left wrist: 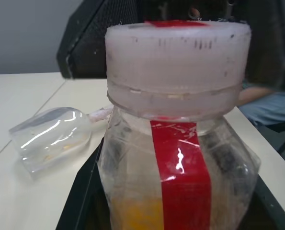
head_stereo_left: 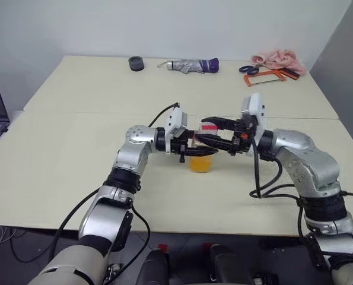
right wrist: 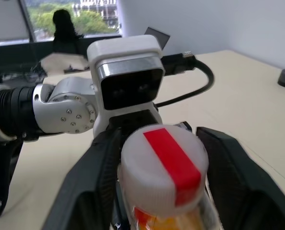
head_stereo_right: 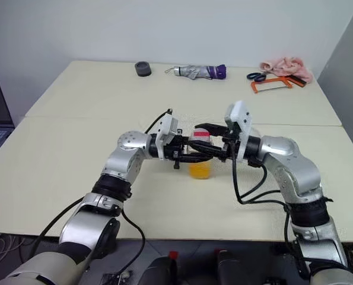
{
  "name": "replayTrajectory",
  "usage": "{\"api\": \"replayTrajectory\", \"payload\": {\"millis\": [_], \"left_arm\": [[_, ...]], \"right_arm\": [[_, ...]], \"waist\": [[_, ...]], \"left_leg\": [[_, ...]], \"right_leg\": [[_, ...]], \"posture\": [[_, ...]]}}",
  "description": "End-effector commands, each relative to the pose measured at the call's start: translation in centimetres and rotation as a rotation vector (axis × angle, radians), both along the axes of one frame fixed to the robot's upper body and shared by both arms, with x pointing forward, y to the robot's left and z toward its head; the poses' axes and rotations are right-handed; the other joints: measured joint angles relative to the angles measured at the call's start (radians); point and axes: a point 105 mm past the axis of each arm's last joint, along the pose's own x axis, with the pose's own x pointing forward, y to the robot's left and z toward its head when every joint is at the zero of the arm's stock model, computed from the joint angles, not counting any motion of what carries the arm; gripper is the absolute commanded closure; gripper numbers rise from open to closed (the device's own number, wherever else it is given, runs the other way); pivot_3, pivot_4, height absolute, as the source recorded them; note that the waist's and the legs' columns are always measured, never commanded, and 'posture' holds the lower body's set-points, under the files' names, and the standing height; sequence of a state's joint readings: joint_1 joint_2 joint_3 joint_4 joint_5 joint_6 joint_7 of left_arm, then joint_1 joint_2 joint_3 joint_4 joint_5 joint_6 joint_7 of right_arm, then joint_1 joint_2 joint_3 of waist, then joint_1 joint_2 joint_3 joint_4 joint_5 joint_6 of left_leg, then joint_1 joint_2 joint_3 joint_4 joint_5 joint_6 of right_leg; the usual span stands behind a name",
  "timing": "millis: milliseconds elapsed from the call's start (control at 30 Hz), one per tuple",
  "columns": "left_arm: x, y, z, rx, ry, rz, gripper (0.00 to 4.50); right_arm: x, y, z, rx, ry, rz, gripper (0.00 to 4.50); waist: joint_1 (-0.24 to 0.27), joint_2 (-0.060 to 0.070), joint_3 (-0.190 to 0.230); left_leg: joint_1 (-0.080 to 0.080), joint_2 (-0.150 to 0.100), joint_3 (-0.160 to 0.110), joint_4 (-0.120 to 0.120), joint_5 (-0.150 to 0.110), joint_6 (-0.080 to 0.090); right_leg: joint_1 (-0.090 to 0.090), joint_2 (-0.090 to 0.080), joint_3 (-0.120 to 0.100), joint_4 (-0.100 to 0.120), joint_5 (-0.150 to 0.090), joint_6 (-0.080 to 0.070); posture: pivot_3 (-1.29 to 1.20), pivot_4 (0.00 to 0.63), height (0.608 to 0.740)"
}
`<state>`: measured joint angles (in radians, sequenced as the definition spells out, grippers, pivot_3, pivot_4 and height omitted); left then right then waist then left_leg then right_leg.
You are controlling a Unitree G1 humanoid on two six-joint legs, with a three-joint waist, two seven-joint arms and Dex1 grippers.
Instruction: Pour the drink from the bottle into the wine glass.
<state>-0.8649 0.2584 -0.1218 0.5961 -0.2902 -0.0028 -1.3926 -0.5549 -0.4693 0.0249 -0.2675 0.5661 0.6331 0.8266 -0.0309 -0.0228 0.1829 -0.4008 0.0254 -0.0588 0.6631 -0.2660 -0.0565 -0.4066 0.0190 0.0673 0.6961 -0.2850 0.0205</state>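
Now | bottle point(head_stereo_left: 201, 155) upright, cap up | L fingers point(head_stereo_left: 191, 146) clamp it | R fingers point(right wrist: 228, 177) apart, prob. flanking cap

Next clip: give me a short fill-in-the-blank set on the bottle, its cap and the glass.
1. The left gripper is shut on the ____.
2. The cap is white with a ____ stripe.
3. The wine glass is ____ on the table.
4. The drink is ____ in colour.

Missing words: bottle; red; lying on its side; orange
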Motion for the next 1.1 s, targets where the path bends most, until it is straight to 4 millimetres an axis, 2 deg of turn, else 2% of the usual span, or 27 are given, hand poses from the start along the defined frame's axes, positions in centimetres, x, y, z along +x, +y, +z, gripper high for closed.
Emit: {"api": "replayTrajectory", "payload": {"millis": [33, 67, 100, 233, 433, 567, 700, 967, 1033, 1100], "left_arm": [[0.2, 0.1, 2.0, -0.037, -0.064, 0.013, 2.76], [0.2, 0.1, 2.0, -0.038, -0.064, 0.018, 2.76], [0.4, 0.1, 1.9, -0.035, -0.066, 0.023, 2.76], [0.7, 0.0, 1.9, -0.036, -0.069, 0.035, 2.76], [1.1, -0.8, 2.0, -0.036, -0.075, 0.026, 2.76], [1.2, -1.4, 2.0, -0.04, -0.079, 0.014, 2.76], [1.2, -1.5, 1.9, -0.038, -0.079, 0.009, 2.76], [1.4, -1.3, 1.9, -0.034, -0.09, 0.016, 2.76], [1.4, -1.2, 1.9, -0.034, -0.092, 0.018, 2.76], [1.4, -1.2, 1.9, -0.034, -0.095, 0.019, 2.76]], "right_arm": [[-1.8, -0.8, 1.8, 0.054, -0.063, -0.069, 0.53], [-2.3, -0.8, 1.8, 0.059, -0.062, -0.076, 0.13], [-3.2, -0.5, 1.5, 0.066, -0.066, -0.109, 0.0], [-4.3, 0.3, 0.7, 0.058, -0.089, -0.24, 0.0], [-3.2, 2.0, 1.0, 0.055, -0.193, -0.478, 0.0], [-2.3, 2.1, 1.7, 0.098, -0.21, -0.59, 0.0], [-2.0, 2.0, 2.6, 0.165, -0.201, -0.635, 0.0], [-1.6, 2.0, 1.4, 0.159, -0.122, -0.647, 0.0], [-1.4, 1.8, 1.2, 0.164, -0.105, -0.652, 0.38], [-1.4, 1.8, 1.2, 0.164, -0.102, -0.654, 0.97]], "waist": [[0.0, 0.0, 0.0], [0.0, 0.0, 0.0], [-0.001, 0.0, 0.0], [-0.001, 0.0, 0.0], [-0.008, 0.0, 0.0], [-0.007, 0.0, 0.0], [-0.007, 0.0, 0.0], [-0.007, 0.0, 0.0], [-0.007, 0.0, 0.0], [-0.007, 0.0, 0.0]], "left_leg": [[0.0, 0.0, 0.0, 0.0, 0.0, 0.0], [0.0, 0.0, 0.001, 0.0, 0.0, 0.0], [0.0, -0.001, 0.001, 0.0, 0.0, 0.0], [0.0, -0.001, 0.0, 0.0, 0.0, 0.0], [0.001, 0.0, 0.001, 0.001, 0.0, 0.0], [0.001, 0.0, 0.001, 0.0, 0.0, 0.0], [0.001, 0.0, 0.001, 0.0, 0.0, 0.0], [0.001, 0.0, 0.001, 0.0, 0.0, 0.0], [0.001, 0.0, 0.001, 0.0, 0.0, 0.0], [0.001, 0.0, 0.001, 0.0, 0.0, 0.0]], "right_leg": [[0.0, -0.001, 0.0, 0.0, 0.0, 0.0], [0.0, -0.001, 0.001, 0.0, 0.0, 0.0], [0.0, -0.001, 0.001, 0.0, 0.0, 0.0], [0.0, 0.001, 0.0, 0.0, 0.0, 0.0], [0.0, 0.003, 0.001, 0.001, -0.001, 0.003], [0.0, 0.003, 0.001, 0.001, -0.001, 0.002], [0.0, 0.003, 0.001, 0.0, 0.0, 0.0], [0.0, 0.003, 0.001, 0.0, 0.0, 0.0], [0.0, 0.003, 0.001, 0.0, 0.0, 0.0], [0.0, 0.003, 0.001, 0.0, 0.0, 0.0]], "posture": [[0.0, 0.15, 0.74], [0.0, 0.15, 0.74], [0.0, 0.15, 0.74], [0.0, 0.15, 0.74], [0.0, 0.15, 0.74], [0.0, 0.15, 0.74], [0.0, 0.15, 0.74], [0.0, 0.15, 0.74], [0.0, 0.15, 0.74], [0.0, 0.15, 0.74]]}}
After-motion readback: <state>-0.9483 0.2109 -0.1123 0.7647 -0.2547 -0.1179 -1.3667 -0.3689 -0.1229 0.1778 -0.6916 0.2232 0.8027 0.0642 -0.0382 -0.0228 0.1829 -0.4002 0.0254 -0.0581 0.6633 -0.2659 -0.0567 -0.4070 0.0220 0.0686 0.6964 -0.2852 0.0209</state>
